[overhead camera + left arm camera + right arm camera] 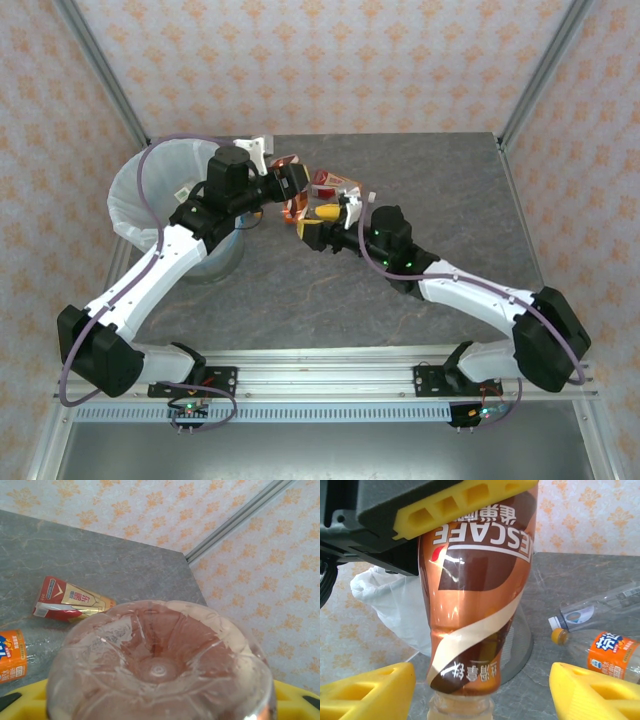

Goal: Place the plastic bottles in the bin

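Closest to my lens, a crushed brown-labelled bottle (475,605) hangs cap down. Its clear ribbed base fills my left wrist view.

At the far left of the counter (420,190) stands the round grey bin (215,262), lined with a white bag (150,175). My left arm (160,265) reaches across its rim.

Just right of the bin, the left pincer (290,190) is clamped on that bottle's upper end. The bottle is in the air above the counter, outside the bin. One yellow pad (465,505) presses flat on the label.

Next to the right, my right pincer (480,695) is spread wide. A yellow finger stands on either side of the bottle's neck, and neither touches it.

Past the pincers, more bottles lie on their sides on the counter, outside the bin: a red-and-gold labelled bottle (70,600), an orange-labelled bottle (612,652), and just behind that a clear bottle (600,607) with a white-and-blue label.
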Robot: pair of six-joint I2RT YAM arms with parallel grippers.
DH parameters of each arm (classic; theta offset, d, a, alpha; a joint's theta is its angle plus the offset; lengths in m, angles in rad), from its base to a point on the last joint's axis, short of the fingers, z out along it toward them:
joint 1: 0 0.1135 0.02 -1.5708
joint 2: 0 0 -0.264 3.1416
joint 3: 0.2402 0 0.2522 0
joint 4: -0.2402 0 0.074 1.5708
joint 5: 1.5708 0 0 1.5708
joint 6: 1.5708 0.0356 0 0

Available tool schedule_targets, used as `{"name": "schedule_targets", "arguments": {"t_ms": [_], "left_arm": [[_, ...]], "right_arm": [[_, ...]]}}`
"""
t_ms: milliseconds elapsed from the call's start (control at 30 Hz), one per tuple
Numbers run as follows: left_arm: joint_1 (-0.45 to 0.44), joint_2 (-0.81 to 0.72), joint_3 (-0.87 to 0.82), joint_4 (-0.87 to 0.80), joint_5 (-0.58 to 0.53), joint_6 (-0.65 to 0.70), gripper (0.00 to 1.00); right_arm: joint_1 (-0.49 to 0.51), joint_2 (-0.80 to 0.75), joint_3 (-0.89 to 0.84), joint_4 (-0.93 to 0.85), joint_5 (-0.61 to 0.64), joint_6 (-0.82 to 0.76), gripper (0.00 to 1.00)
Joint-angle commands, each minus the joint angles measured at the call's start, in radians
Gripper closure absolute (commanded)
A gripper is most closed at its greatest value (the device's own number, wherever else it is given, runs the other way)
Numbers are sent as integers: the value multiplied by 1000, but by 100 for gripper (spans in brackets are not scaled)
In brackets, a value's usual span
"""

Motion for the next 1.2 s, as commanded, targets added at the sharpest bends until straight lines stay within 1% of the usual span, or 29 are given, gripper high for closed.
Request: {"name": "schedule_targets", "arguments": {"t_ms": [0, 67, 133, 167, 200, 233, 300, 433, 633, 767, 900, 1000, 1067, 1167], "left_arm": [[-3, 2, 25, -6, -43, -8, 50], [-1, -2, 26, -7, -56, -7, 51], [-1, -5, 27, -12, -68, -8, 52], [0, -7, 27, -14, -73, -7, 53], [0, -7, 27, -14, -74, -6, 54], [1, -7, 27, -16, -76, -6, 55], [3, -9, 28, -18, -77, -7, 55], [7, -8, 33, -25, -82, -8, 56], [9, -24, 72, -66, -99, 17, 56], [12, -45, 114, -122, -136, 64, 56], [17, -73, 159, -168, -176, 119, 56], [21, -108, 183, -199, -267, 146, 56], [25, -140, 181, -210, -374, 156, 56], [44, -182, 177, -223, -482, 187, 57]], "right_arm": [[2, -43, -21, 6, 56, -41, 25], [2, -58, -30, 0, 86, -54, 21], [2, -73, -42, -3, 133, -64, 16], [2, -81, -49, -3, 165, -70, 12], [2, -89, -57, -3, 197, -75, 3], [2, -97, -64, -2, 224, -79, 1], [2, -111, -84, 8, 308, -81, 1], [2, -115, -113, 16, 436, -80, 1], [2, -114, -112, -47, 598, -53, 1], [2, -114, -116, -55, 658, -31, 1], [2, -115, -110, -68, 676, -25, 1], [2, -106, -104, -77, 683, -18, 1], [1, -98, -101, -78, 686, -11, 1], [0, -92, -96, -78, 689, -8, 1]]}}
